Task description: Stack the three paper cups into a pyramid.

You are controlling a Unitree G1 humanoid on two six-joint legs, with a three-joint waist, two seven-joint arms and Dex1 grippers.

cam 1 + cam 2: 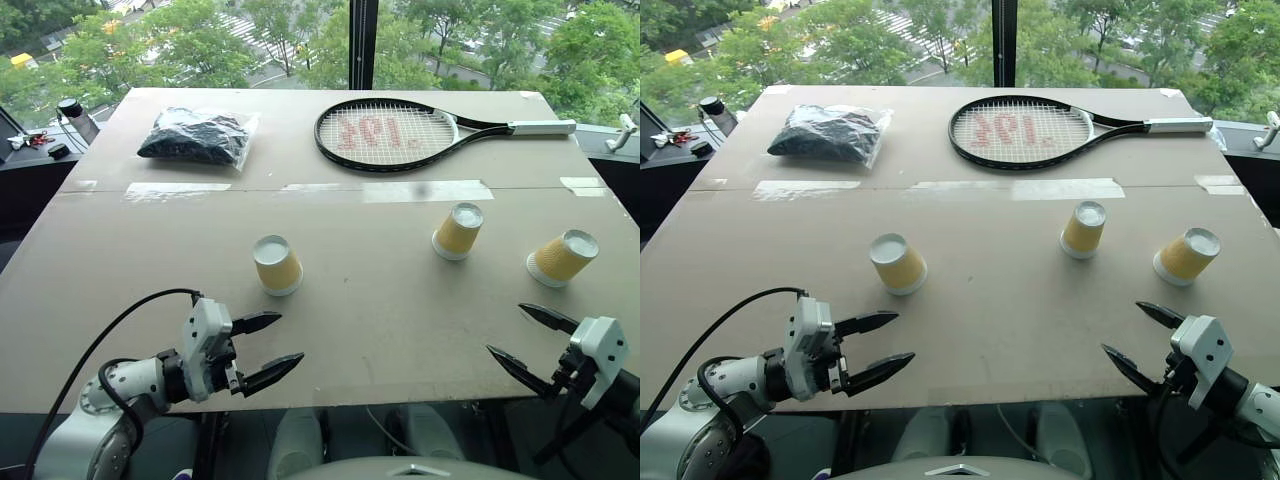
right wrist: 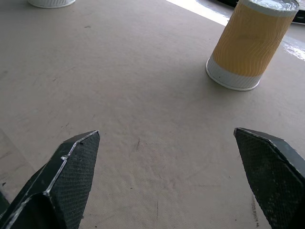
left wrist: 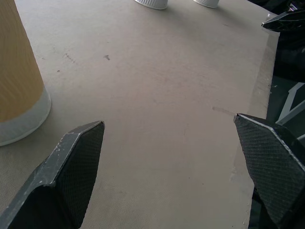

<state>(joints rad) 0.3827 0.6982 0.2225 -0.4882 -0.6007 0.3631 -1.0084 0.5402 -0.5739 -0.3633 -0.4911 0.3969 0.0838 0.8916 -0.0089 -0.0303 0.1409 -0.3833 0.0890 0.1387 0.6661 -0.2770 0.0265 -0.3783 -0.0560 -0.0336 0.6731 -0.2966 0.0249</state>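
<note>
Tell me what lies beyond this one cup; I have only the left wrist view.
Observer: Three paper cups stand upside down, apart, none stacked. Yours is the left cup.
Operator: Place the other two.
Observer: The middle cup stands well to its right; the right cup is beyond that, close to the table edge.
Operator: Report the other arm.
Observer: The right gripper hangs open at the near edge, in front of the right cup, touching nothing.
Operator: List any clutter.
Observer: A tennis racket and a bag of something dark lie at the far side, past a line of tape.
</note>
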